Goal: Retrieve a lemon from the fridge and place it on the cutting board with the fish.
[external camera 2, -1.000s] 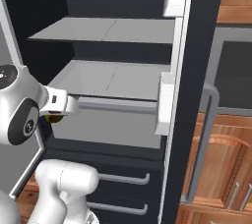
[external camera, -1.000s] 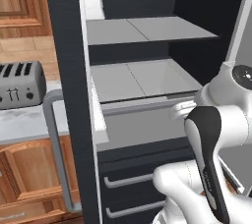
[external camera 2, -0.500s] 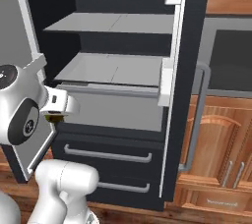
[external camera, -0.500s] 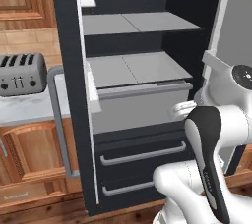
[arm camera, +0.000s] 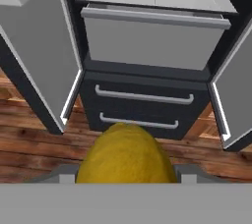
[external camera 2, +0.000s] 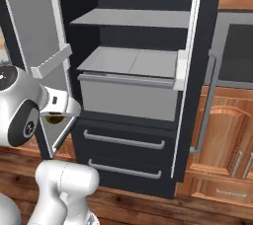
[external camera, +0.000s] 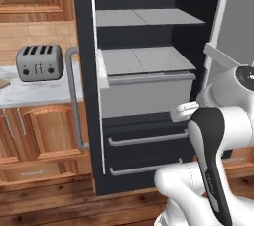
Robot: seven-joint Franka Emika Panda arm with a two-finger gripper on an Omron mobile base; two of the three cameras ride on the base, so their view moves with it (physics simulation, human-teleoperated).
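Left base view: I see the fridge [external camera: 144, 86] standing open at frame centre, grey-white shelves and a pale drawer inside, two dark drawers with bar handles below. A silver toaster [external camera: 39, 63] sits on the marble tabletop [external camera: 30, 96] at middle left. My white arm fills the lower right.

Right base view: The fridge [external camera 2: 133, 95] fills the centre, both doors swung wide. At lower left, just off the arm's round joint, the lemon [external camera 2: 54, 118] shows as a dark olive blob tucked under the pincer [external camera 2: 57, 115].

Hand view: The lemon [arm camera: 126, 155] bulges yellow at bottom centre, close to the lens, with the pincer [arm camera: 126, 171] clamped on it from either side. Beyond it, upper frame, the fridge [arm camera: 147, 95] faces me, pale drawer above two dark drawers, over a wooden floor [arm camera: 29, 139].
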